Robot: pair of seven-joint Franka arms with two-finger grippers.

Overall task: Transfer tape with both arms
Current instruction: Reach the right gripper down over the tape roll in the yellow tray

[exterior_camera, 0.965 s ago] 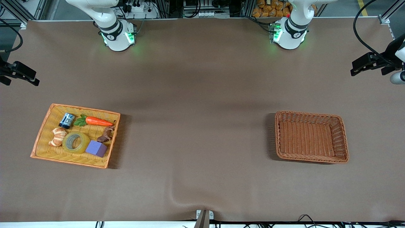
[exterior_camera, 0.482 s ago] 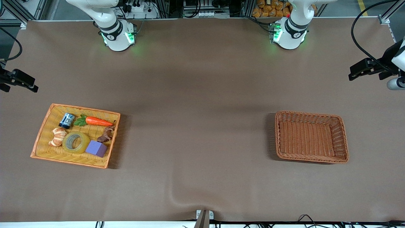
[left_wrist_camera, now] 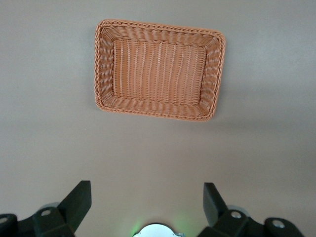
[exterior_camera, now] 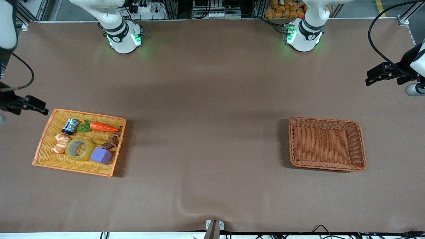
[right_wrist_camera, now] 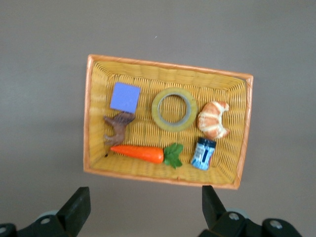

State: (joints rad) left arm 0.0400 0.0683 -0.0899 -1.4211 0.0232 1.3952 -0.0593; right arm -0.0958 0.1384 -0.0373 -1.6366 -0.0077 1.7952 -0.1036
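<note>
The tape [exterior_camera: 79,149], a yellowish ring with a grey core, lies flat in the yellow wicker tray [exterior_camera: 43,136], between a croissant [exterior_camera: 60,143] and a purple cube [exterior_camera: 101,155]. It also shows in the right wrist view [right_wrist_camera: 156,109]. My right gripper [exterior_camera: 41,109] is open and empty in the air, over the table just off the tray's corner; in its own wrist view [right_wrist_camera: 143,207] the jaws stand wide apart. My left gripper [exterior_camera: 369,78] is open and empty, over the table at the left arm's end, also in its own wrist view [left_wrist_camera: 146,205].
The yellow tray also holds a carrot [exterior_camera: 103,127], a small blue can [exterior_camera: 70,126] and a brown animal figure [exterior_camera: 112,141]. An empty brown wicker basket [exterior_camera: 292,142] sits toward the left arm's end and shows in the left wrist view [left_wrist_camera: 101,74].
My right gripper has moved toward the yellow tray, now just off its corner. My left gripper has shifted only slightly. The tape has not moved.
</note>
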